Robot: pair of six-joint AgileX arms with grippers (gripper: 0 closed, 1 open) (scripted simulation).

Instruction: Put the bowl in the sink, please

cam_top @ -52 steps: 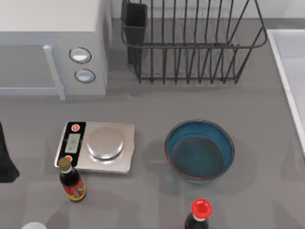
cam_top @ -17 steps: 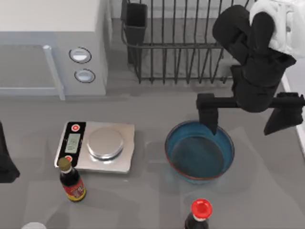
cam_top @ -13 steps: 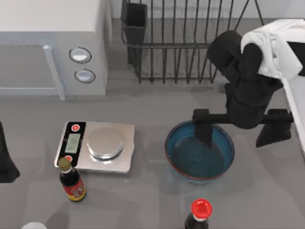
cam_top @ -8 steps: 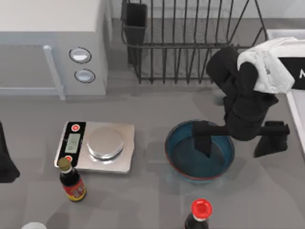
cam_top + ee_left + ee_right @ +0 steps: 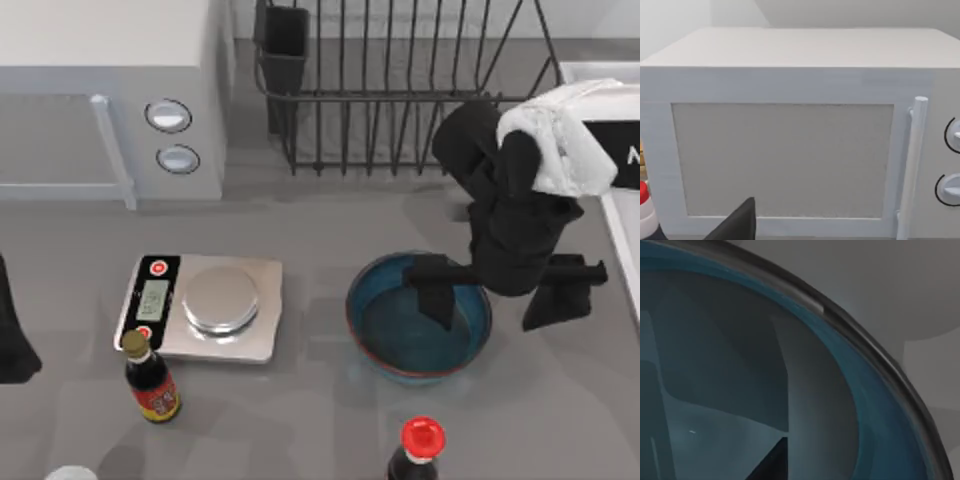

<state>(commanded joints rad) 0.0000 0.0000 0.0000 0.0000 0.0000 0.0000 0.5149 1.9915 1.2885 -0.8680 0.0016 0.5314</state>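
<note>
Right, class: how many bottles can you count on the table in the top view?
2 clear ones: a dark bottle with a gold cap in front of the scale, and a red-capped bottle at the near edge below the bowl. A pale cap at the bottom left may be a third.

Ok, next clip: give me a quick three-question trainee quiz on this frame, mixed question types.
1. True or false: the right gripper straddles the bowl's right rim, one finger inside, one outside.
2. Which item lies nearest the sink? A) kitchen scale B) bowl C) microwave
3. Fill in: the black wire ____ stands behind the bowl.

Key: 1 true; 2 B; 3 dish rack. The left arm is parked at the table's left edge.
</note>
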